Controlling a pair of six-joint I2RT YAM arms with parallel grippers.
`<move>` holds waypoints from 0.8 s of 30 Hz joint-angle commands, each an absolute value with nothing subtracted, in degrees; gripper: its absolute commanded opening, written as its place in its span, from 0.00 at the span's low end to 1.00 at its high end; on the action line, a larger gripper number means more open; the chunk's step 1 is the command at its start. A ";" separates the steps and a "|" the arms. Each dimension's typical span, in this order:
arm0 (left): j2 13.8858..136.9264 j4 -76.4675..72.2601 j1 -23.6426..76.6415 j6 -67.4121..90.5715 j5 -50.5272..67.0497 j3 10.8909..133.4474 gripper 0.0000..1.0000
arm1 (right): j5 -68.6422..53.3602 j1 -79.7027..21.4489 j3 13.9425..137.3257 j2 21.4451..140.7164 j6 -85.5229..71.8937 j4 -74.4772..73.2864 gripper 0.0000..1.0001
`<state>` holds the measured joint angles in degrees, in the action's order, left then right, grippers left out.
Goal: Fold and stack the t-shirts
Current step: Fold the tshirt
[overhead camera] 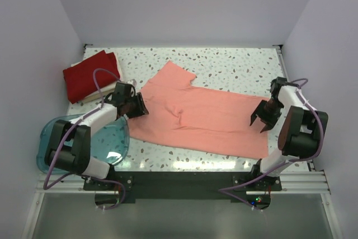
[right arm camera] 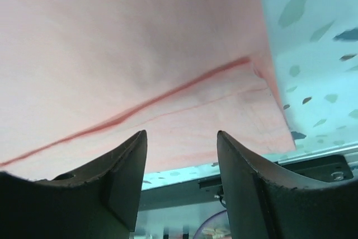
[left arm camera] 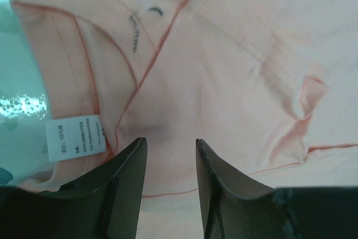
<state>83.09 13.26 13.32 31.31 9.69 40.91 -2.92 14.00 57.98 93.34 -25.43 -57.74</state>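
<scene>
step: i am starting the fold of the salmon-pink t-shirt [overhead camera: 201, 118] | left gripper [overhead camera: 137, 106] over collar [left arm camera: 78, 65], right gripper [overhead camera: 260, 120] over hem [right arm camera: 212, 110] near desk's [overhead camera: 235, 62] right edge, both with jaws apart, empty | next, i judge: pinch both ends

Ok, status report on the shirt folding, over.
Left claw open over collar, right claw open over hem. Salmon-pink t-shirt lies spread out. Blue plastic tub by left arm.

Translucent blue tub [overhead camera: 112, 141] at speckled table's [overhead camera: 235, 65] near-left edge.
</scene>
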 commanded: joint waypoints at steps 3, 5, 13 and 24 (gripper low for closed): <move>84.28 13.62 13.62 28.22 9.23 49.39 0.45 | -0.18 15.29 70.39 91.40 -23.03 -58.81 0.56; 85.16 13.54 13.62 27.86 9.67 51.84 0.45 | 1.05 15.73 74.43 92.89 -22.06 -57.66 0.55; 86.48 10.99 13.71 27.60 11.69 56.95 0.45 | 2.37 17.49 83.31 100.19 -20.57 -47.82 0.49; 87.62 8.26 13.71 27.16 11.51 60.38 0.46 | 5.10 18.11 89.82 111.87 -19.34 -42.01 0.40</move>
<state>86.91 11.44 13.54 28.49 11.09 57.87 3.42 17.80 86.74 111.02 -20.34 -44.77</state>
